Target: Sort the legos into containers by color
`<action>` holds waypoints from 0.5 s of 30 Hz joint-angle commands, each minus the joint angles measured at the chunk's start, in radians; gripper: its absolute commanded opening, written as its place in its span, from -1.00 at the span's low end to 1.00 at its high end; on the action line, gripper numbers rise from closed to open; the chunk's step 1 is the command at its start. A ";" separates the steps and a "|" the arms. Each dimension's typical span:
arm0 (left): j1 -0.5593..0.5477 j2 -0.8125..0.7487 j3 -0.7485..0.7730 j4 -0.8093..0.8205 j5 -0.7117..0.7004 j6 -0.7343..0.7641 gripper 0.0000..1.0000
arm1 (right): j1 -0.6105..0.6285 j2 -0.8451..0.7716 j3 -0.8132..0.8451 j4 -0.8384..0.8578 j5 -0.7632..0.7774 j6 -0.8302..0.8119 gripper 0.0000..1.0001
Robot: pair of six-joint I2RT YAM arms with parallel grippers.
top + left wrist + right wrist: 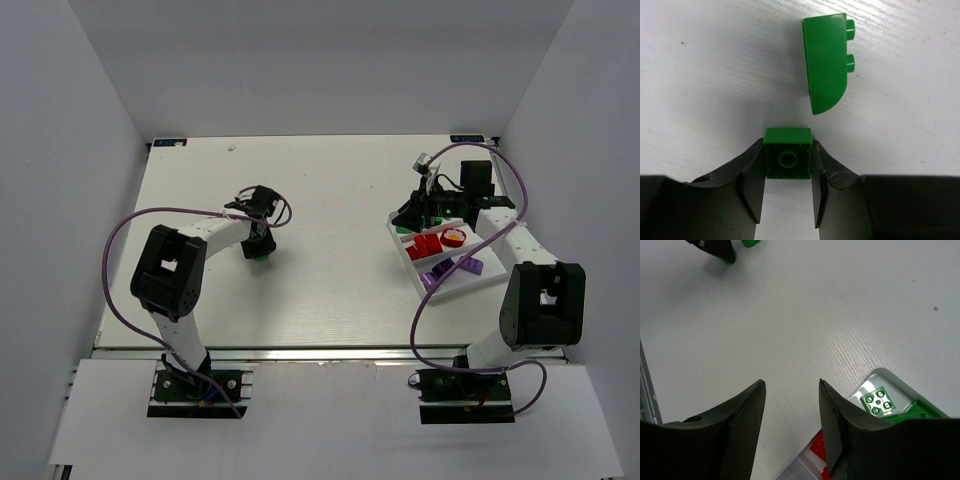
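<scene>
My left gripper (788, 145) is shut on a small square green lego (788, 160), hollow underside toward the camera, one finger pressed to each side. A longer green lego with a curved end (827, 60) lies on the table just beyond it, apart from it. From above, the left gripper (258, 250) is at the table's left-middle with green (261, 257) showing at its tip. My right gripper (791, 382) is open and empty, hovering over the far-left corner of the white tray (875, 372). A green lego (878, 401) lies in the tray's far container, and red ones (819, 447) in the one beside it.
The tray (393, 230) sits at the right, angled, with red legos (428, 245) in its middle container and purple ones (455, 268) in the nearest. A round yellow-and-red piece (455, 237) lies among the red. White walls enclose the table on three sides.
</scene>
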 commanded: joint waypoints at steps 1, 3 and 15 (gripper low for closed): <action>0.001 -0.033 0.026 0.028 0.016 -0.007 -0.50 | -0.004 -0.030 0.008 0.021 -0.023 0.002 0.04; 0.000 -0.066 0.024 0.038 0.056 -0.005 -0.64 | -0.004 -0.036 0.008 0.008 -0.023 -0.005 0.03; -0.233 -0.068 0.208 0.301 0.453 0.051 -0.88 | -0.088 -0.108 0.017 0.115 0.027 0.178 -1.00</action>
